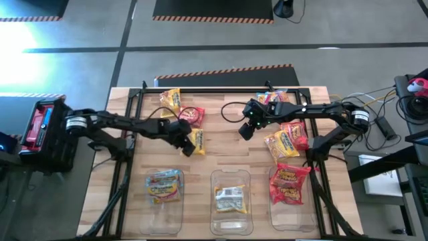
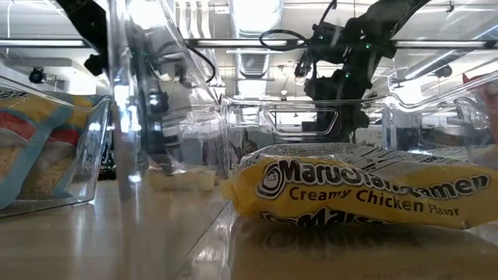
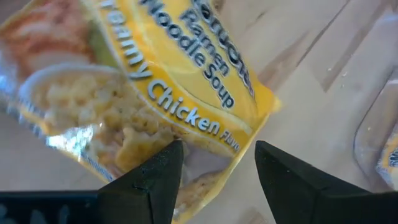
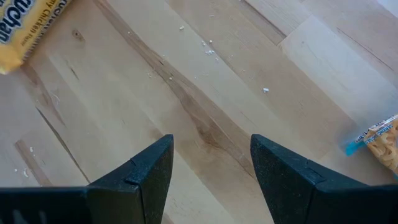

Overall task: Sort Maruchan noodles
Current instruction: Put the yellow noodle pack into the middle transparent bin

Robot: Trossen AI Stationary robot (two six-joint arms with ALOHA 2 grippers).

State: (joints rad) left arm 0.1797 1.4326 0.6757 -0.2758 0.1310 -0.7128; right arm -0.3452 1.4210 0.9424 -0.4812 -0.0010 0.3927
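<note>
On my feed, entry one: the left hand (image 1: 189,146) sits low over the wooden worktop (image 1: 221,157), left of centre, its fingers (image 3: 152,177) parted, with the corner of a yellow Creamy Chicken packet (image 3: 149,81) lying between the tips; I cannot tell whether they press it, so I log it as released. Entry two: the right hand (image 1: 245,129) hangs above bare wood near the middle, fingers (image 4: 149,174) spread and grasping nothing. Loose stock on the worktop: a yellow packet at the back left (image 1: 171,100), a red packet (image 1: 192,114) just beside it, and the yellow one at my left hand. On the right side I count a mixed cluster of red and yellow packets (image 1: 286,140), with a pale multicoloured packet (image 1: 270,98) farther back, partly under the right arm. Along the front edge stand three clear bins: the left bin (image 1: 164,209) holds a blue-and-yellow packet (image 1: 164,185), the middle bin (image 1: 231,219) holds a yellow packet (image 1: 231,199), and the right bin (image 1: 291,213) holds red packets (image 1: 289,183). From the table-level camera, that middle packet (image 2: 366,190) lies flat and reads Creamy Chicken, with the right arm's hand showing above and behind it.
</note>
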